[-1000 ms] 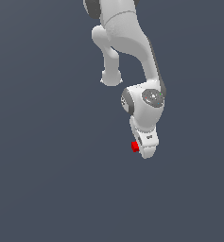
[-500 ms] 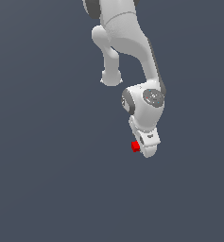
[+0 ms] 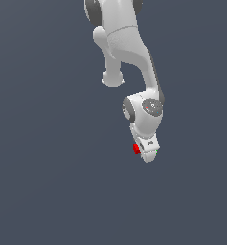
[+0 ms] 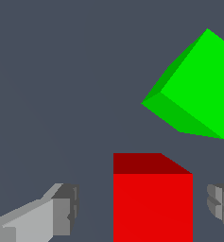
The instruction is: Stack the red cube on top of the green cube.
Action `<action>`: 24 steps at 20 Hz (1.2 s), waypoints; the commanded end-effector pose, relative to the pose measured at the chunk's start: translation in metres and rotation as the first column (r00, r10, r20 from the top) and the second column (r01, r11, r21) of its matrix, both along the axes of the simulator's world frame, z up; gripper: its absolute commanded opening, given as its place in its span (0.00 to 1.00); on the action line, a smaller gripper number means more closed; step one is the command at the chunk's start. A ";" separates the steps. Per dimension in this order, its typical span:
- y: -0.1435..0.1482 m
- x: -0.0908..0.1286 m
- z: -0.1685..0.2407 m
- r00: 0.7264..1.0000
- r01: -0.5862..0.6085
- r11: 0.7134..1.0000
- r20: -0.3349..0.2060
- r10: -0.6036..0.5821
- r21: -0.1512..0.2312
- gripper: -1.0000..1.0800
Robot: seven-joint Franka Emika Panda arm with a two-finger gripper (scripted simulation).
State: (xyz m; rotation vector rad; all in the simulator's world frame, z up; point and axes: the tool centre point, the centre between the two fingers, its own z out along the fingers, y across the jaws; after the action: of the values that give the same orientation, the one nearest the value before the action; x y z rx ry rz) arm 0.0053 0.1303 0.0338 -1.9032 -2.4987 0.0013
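The white, smooth-shelled Panda arm [image 3: 129,52] reaches down over the plain grey desk [image 3: 43,182] to put its tool [image 4: 144,208] around the red cube [image 4: 152,201] — fingers [image 4: 61,208] spread apart, one each side, not touching it. The matte green cube [image 4: 193,90] sits near, turned at an angle — the stacking target.
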 end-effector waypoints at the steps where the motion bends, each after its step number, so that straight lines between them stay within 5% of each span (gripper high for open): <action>1: 0.000 0.000 -0.009 1.000 -0.001 1.000 0.001 0.001 0.000 0.96; 5: 0.000 0.001 -0.014 1.000 -0.001 1.000 0.001 0.001 0.000 0.96; 6: 0.000 0.001 -0.014 1.000 -0.001 1.000 0.001 0.001 0.000 0.00; 24: 0.000 0.000 0.007 1.000 -0.001 1.000 0.001 0.001 0.000 0.00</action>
State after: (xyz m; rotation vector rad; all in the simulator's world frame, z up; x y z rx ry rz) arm 0.0052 0.1301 0.0336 -1.9016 -2.4996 0.0023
